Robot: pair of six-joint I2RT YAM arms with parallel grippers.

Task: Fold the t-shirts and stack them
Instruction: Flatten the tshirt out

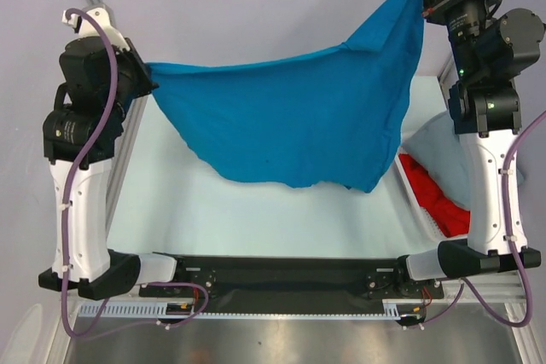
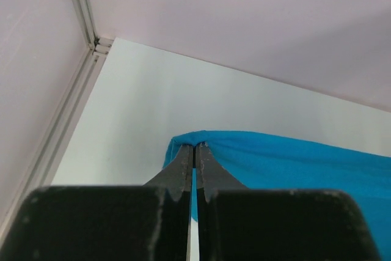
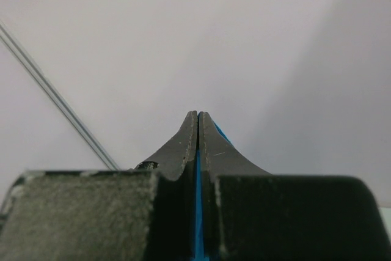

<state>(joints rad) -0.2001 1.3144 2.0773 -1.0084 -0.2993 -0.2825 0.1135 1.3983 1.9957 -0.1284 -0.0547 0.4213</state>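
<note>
t-shirt (image 1: pixel 299 117), blue, between left gripper (image 2: pixel 195 147) and right gripper (image 3: pixel 198 114), both aloft

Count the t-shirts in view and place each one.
3. The blue shirt hangs spread between both arms' shut jaws. The red shirt and the pale grey-blue shirt lie bunched in the basket at the right, partly behind the right arm; others could be hidden there.
</note>
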